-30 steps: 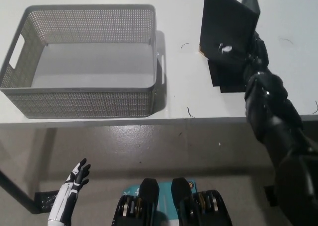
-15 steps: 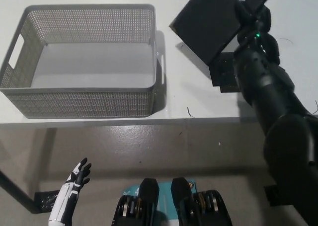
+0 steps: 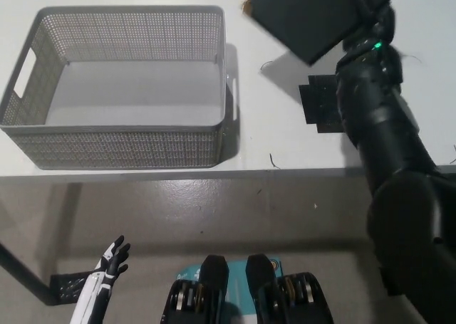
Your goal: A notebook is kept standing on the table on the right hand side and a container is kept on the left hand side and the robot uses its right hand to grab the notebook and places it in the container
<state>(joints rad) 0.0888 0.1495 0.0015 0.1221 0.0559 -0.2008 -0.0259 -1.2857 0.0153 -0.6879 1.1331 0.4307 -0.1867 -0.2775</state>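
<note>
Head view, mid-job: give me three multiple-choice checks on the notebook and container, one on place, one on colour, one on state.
1. Where is the notebook?
A. Lying inside the container
B. Lifted above the table, right of the container
C. On the floor

2. What colour is the container?
A. Grey
B. Red
C. Blue

3. What does the container hold?
A. The notebook
B. Several notebooks
C. Nothing visible

Answers:
1. B: the right robot hand holds the notebook tilted over the table, clear of the container's rim.
2. A: its perforated walls are grey.
3. C: its floor shows bare.

The left robot hand rests low at the lower left, fingers apart.
</note>
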